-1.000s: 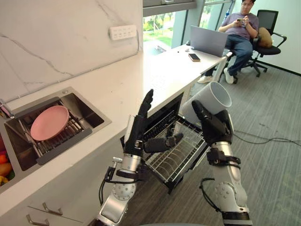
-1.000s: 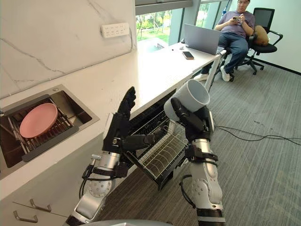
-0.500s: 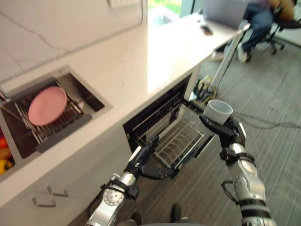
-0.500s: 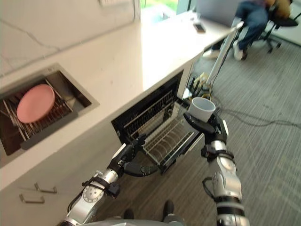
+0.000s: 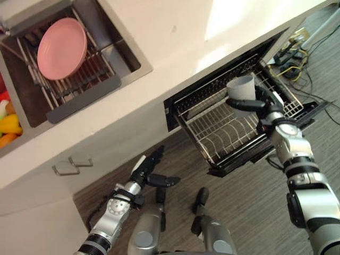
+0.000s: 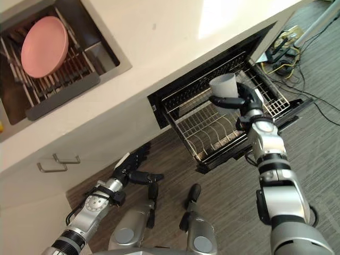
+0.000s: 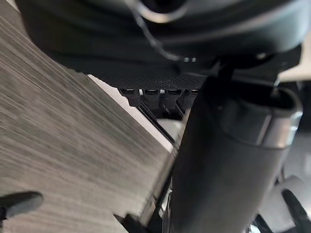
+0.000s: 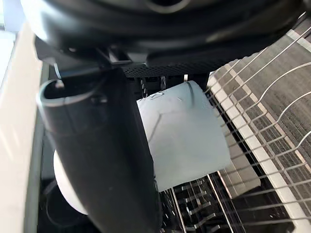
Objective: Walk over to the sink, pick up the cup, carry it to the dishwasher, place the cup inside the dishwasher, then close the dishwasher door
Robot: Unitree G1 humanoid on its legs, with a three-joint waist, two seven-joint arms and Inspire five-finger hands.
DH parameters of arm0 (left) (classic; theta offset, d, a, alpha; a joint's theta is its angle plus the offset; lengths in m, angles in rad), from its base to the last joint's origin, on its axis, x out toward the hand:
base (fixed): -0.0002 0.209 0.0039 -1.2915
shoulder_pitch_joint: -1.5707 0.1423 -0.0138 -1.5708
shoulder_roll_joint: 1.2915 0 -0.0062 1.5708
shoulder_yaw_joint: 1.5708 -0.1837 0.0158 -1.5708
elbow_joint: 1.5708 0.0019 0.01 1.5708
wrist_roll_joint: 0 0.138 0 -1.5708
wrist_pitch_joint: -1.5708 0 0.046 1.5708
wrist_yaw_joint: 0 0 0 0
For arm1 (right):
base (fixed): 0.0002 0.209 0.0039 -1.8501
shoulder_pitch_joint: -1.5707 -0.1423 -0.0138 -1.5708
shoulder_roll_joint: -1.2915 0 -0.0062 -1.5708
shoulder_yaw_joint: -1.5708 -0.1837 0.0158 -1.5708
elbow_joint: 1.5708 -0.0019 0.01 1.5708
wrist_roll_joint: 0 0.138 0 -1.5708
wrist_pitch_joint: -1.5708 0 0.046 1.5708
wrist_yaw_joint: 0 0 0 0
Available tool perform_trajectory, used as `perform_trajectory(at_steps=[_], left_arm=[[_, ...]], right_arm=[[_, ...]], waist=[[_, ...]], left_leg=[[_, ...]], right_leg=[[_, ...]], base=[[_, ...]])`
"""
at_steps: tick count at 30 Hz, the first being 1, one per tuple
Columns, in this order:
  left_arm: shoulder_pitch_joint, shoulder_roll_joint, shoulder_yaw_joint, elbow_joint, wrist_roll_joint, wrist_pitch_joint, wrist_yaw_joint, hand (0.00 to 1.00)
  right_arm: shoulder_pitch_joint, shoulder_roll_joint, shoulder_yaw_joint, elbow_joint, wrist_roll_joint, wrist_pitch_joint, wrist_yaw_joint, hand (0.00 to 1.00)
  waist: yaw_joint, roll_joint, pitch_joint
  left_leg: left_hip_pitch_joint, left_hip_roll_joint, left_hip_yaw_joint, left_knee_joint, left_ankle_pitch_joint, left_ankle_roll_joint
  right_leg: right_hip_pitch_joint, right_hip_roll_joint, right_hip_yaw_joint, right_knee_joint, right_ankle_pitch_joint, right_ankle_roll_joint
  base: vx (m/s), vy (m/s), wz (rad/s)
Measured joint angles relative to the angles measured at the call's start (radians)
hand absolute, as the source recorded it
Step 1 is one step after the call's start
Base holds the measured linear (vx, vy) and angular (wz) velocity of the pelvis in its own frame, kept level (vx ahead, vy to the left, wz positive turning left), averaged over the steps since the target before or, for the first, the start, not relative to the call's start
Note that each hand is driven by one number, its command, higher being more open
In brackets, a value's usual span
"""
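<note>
Steel sink (image 5: 127, 58) cropped by the top and left edges. Its inner grate is partly covered by the round pink plate (image 5: 62, 48). Yellow and red items (image 5: 7, 125) cut at the left edge, kind unclear. White cylindrical cup (image 5: 240, 87): lower wall wrapped by the dark right hand (image 5: 264, 103); in the right wrist view its thumb (image 8: 97, 160) blocks one side of the cup. Black dishwasher opening (image 5: 202, 98) behind the pulled-out wire rack (image 5: 223, 133) is too dark to read. Cables and socket strip (image 5: 295, 45) too small to sort. Left wrist view: grey floor (image 7: 58, 145) blurred, and the left hand (image 5: 147, 172) covers whatever lies behind its thumb.
</note>
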Motion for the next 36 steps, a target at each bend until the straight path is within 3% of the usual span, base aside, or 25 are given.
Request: perform_trajectory(at_steps=[5,8,10,12,18,19,23,32,36], left_arm=[[0.010,0.022,0.029,0.011,0.002,-0.010,0.030,1.00],[-0.010,-0.012,0.058,0.047,0.014,-0.008,0.185,1.00],[-0.034,-0.058,0.153,0.090,0.015,0.006,0.288,1.00],[-0.036,-0.057,0.196,0.098,0.033,0.012,0.327,1.00],[-0.036,-0.071,0.225,0.152,0.087,0.027,0.312,1.00],[-0.037,-0.078,0.225,0.159,0.087,0.028,0.301,1.00],[-0.039,-0.103,0.206,0.177,0.103,0.035,0.250,1.00],[-0.047,-0.103,0.210,0.292,0.112,0.034,0.255,1.00],[-0.045,-0.097,0.243,0.292,0.115,0.032,0.305,1.00]], right_arm=[[-0.100,-0.016,0.041,0.101,-0.061,0.060,0.111,0.00],[-0.107,0.007,0.042,0.192,-0.069,0.089,0.145,0.00],[-0.098,0.046,0.029,0.238,-0.067,0.115,0.136,0.00],[-0.086,0.072,0.014,0.246,-0.065,0.132,0.124,0.00],[-0.085,0.081,-0.049,0.297,-0.064,0.152,0.079,0.00],[-0.085,0.082,-0.052,0.297,-0.064,0.152,0.077,1.00],[-0.086,0.092,-0.071,0.299,-0.061,0.148,0.063,1.00],[-0.090,0.112,-0.082,0.282,-0.076,0.136,0.015,1.00],[-0.057,0.114,-0.066,0.125,-0.148,0.137,-0.027,1.00]], waist=[[0.045,-0.004,0.035],[0.073,-0.006,0.040],[0.079,-0.013,0.048],[0.085,-0.026,0.058],[0.099,-0.038,0.075],[0.100,-0.039,0.075],[0.097,-0.040,0.076],[0.094,-0.041,0.077],[0.082,-0.056,0.084]], left_leg=[[-0.042,-0.004,-0.043,-0.002,0.020,-0.004],[-0.064,-0.008,-0.068,-0.003,0.029,-0.007],[-0.077,-0.010,-0.096,-0.004,0.037,-0.012],[-0.092,-0.010,-0.109,-0.004,0.043,-0.013],[-0.120,-0.013,-0.145,-0.009,0.064,-0.012],[-0.120,-0.013,-0.146,-0.012,0.067,-0.012],[-0.117,-0.007,-0.149,-0.063,0.096,-0.017],[-0.083,0.014,-0.134,-0.117,0.128,-0.024],[-0.059,0.039,-0.050,-0.132,0.140,-0.024]], right_leg=[[-0.023,-0.003,-0.027,0.003,0.003,0.004],[-0.030,-0.005,-0.049,0.004,0.003,0.004],[-0.031,-0.004,-0.067,0.004,0.003,0.004],[-0.039,-0.003,-0.074,0.005,0.002,0.004],[-0.050,-0.003,-0.075,0.009,0.002,0.004],[-0.052,-0.003,-0.074,0.011,0.002,0.004],[-0.075,-0.003,-0.065,0.023,0.002,0.004],[-0.077,0.008,-0.024,0.040,0.002,0.003],[-0.062,0.011,0.018,0.041,0.002,0.003]], base=[[0.01,0.031,0.27],[0.01,0.020,0.25],[0.00,0.009,0.29],[-0.01,0.005,0.23],[-0.02,0.008,0.17],[-0.02,0.006,0.05],[0.00,0.000,0.00],[0.01,-0.013,-0.03],[0.02,-0.005,-0.05]])
